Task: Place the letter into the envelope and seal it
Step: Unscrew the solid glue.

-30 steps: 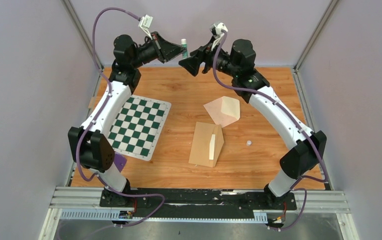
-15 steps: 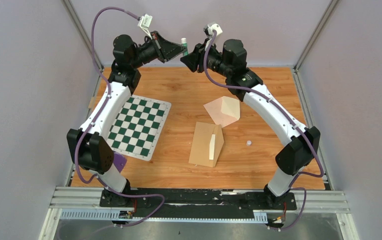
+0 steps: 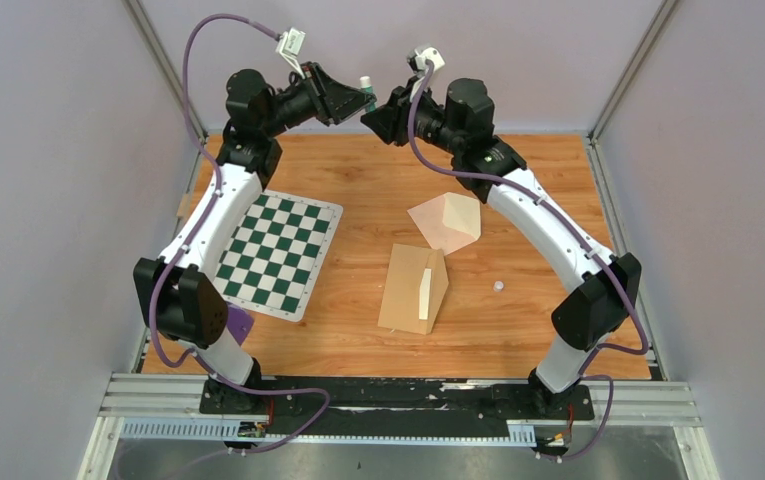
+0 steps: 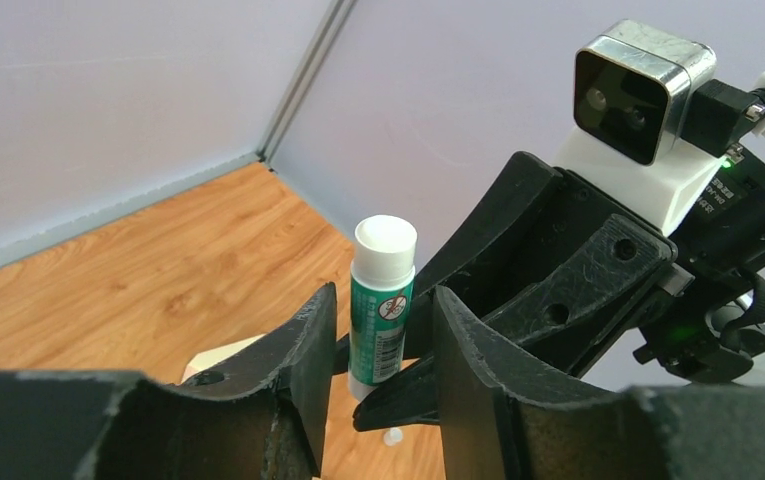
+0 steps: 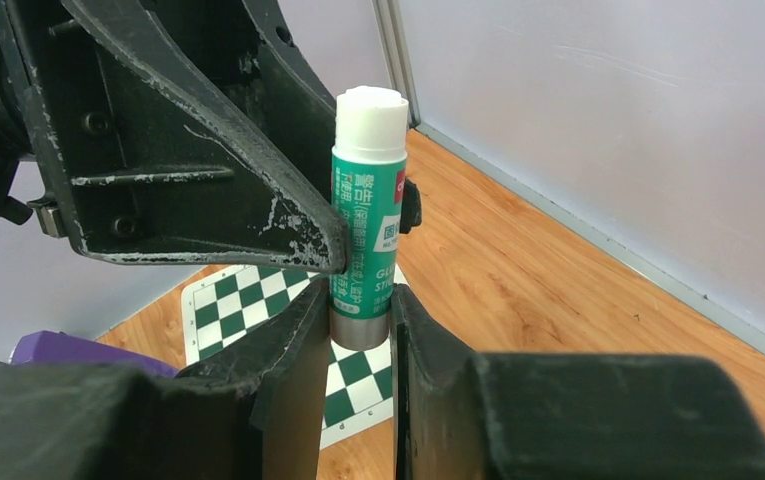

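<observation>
A green glue stick [image 3: 367,88] with a white cap is held upright, high above the back of the table. My right gripper [image 5: 358,330] is shut on its silver base. My left gripper [image 4: 383,340] stands open around the label of the glue stick [image 4: 382,310], with a gap on each side. On the table lies the tan envelope [image 3: 413,290], flap open and a white strip showing. Just behind it rests a folded cream sheet, the letter [image 3: 446,222]; its print is not visible. Neither gripper is near the two papers.
A green-and-white chessboard mat [image 3: 278,250] lies on the left of the table. A purple object [image 3: 239,325] sits by the left arm's base. A small white cap [image 3: 498,286] rests right of the envelope. Grey walls enclose the table.
My right gripper moved in to the glue stick and closed on its base. My left gripper, shut on the stick before, has opened.
</observation>
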Robot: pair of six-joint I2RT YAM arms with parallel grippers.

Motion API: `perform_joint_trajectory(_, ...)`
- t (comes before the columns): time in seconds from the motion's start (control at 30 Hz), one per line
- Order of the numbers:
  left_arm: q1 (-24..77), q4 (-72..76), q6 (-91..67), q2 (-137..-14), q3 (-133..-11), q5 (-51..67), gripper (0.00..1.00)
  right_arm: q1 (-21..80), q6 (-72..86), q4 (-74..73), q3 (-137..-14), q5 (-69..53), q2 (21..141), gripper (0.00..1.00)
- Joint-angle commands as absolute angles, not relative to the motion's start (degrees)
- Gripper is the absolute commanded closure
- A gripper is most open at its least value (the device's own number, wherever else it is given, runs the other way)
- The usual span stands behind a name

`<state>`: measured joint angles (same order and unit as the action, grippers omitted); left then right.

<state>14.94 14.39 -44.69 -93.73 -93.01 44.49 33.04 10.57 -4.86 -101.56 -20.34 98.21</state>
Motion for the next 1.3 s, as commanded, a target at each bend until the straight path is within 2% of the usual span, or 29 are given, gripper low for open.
perform_joint_trajectory(0.0,15.3,15.8,-45.0,-92.7,-93.6,44.7,0.52,33.2,11.7,-1.6,-102.5,-20.9,97.6,1.0)
perform_joint_trajectory(0.07,15.4,16.0,-45.2,-92.9,-93.7,45.0,0.51,33.2,12.1,-1.6,-102.4,-20.7,97.6,1.0)
perform_joint_trajectory(0.13,15.5,16.1,-45.2,-93.1,-93.9,45.1,0.56,33.2,12.5,-1.4,-102.3,-20.3,97.5,1.0)
perform_joint_trajectory(0.3,15.5,18.6,-45.0,-93.2,-93.5,46.8,0.8,33.2,12.9,-1.1,-101.9,-21.8,97.8,1.0)
perform_joint_trajectory(0.4,15.6,20.4,-45.1,-93.7,-93.4,48.5,0.98,32.8,13.7,-0.5,-101.1,-26.6,98.0,1.0)
perform_joint_trajectory(0.6,14.2,28.5,-48.6,-96.2,-93.8,56.7,1.0,23.6,29.9,13.1,-99.4,-61.8,100.9,1.0)
perform_joint_trajectory(0.77,13.6,33.1,-50.9,-97.2,-94.2,62.8,1.0,20.1,38.9,22.2,-102.6,-80.4,104.7,1.0)
perform_joint_trajectory(0.87,13.6,33.8,-51.3,-97.1,-93.8,63.8,1.0,20.1,45.3,28.8,-102.0,-85.8,106.1,1.0)
perform_joint_trajectory(0.93,13.6,33.0,-50.9,-97.0,-93.8,63.7,1.0,19.8,45.5,28.4,-101.5,-85.2,106.4,0.89)
perform_joint_trajectory(1.03,13.6,29.5,-48.4,-96.3,-93.8,62.0,1.0,18.8,41.9,23.4,-100.8,-80.5,104.8,0.59)
perform_joint_trajectory(1.1,13.6,26.1,-45.9,-95.6,-93.7,59.8,1.0,17.8,36.6,16.5,-101.0,-75.4,102.9,0.44)
perform_joint_trajectory(1.27,13.7,18.5,-41.0,-93.4,-93.3,51.4,1.0,18.1,20.9,2.5,-97.4,-56.2,95.3,0.29)
